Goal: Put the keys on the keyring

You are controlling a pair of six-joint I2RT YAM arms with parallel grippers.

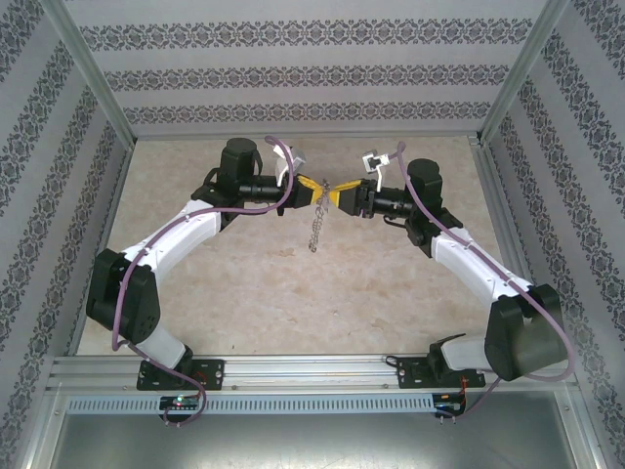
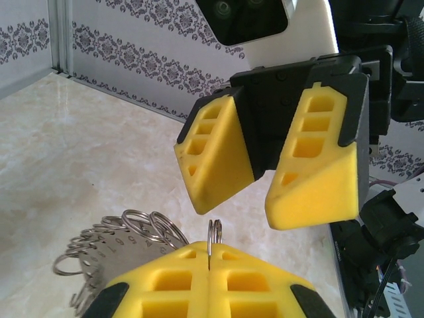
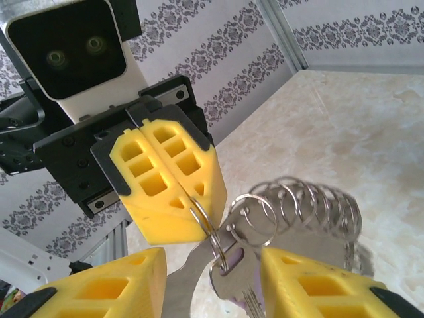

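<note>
Keyring [image 3: 311, 205] pinched in left claw [image 2: 209, 255] — key [image 3: 233, 281] inside parted right claw [image 3: 212, 265].

The top view looks down from above and behind the 2 arms [image 1: 176, 234], well back, taking in the whole table [image 1: 244, 303] and the walls [image 1: 312, 68]. The left wrist view sits very near, looking out over the left gripper [image 2: 209, 278] straight at the right gripper [image 2: 258, 199] and the right camera [image 2: 252, 20]; the right wrist view faces the opposite way, just as near, at the left camera [image 3: 73, 56]. All 3 share the spot above mid-table where both grippers meet at the keyring [image 1: 314, 230].
</note>
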